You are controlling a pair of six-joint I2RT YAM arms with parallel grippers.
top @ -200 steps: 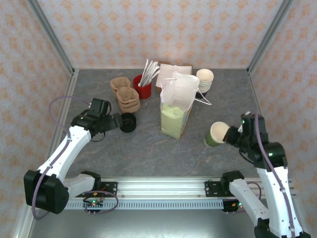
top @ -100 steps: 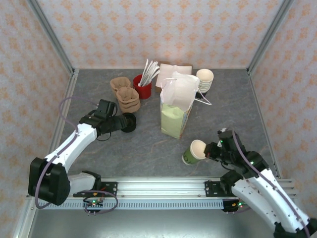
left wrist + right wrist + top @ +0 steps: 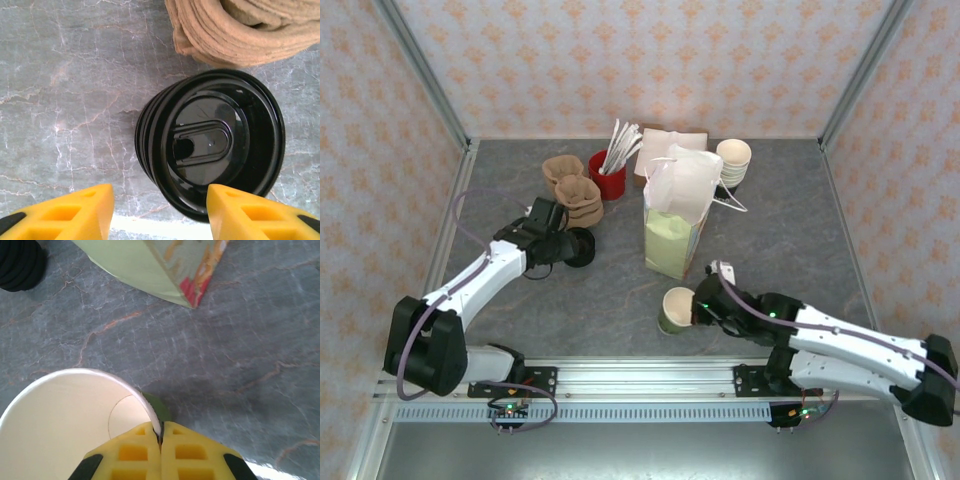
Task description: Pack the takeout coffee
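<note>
Right end effector [image 3: 161, 434] clamped on one open-topped green cup [image 3: 65, 425]; left end effector [image 3: 160, 202] apart, short of one black lid stack [image 3: 215, 145].

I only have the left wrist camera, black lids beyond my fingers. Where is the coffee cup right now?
Observer: The green cup is near the front edge of the table, just in front of the paper bag.
Operator: Is anything holding it?
Observer: Yes, the right gripper is shut on its rim, one finger inside and one outside.
Operator: Does it have a lid on?
Observer: No, its cream inside is open to view.
</note>
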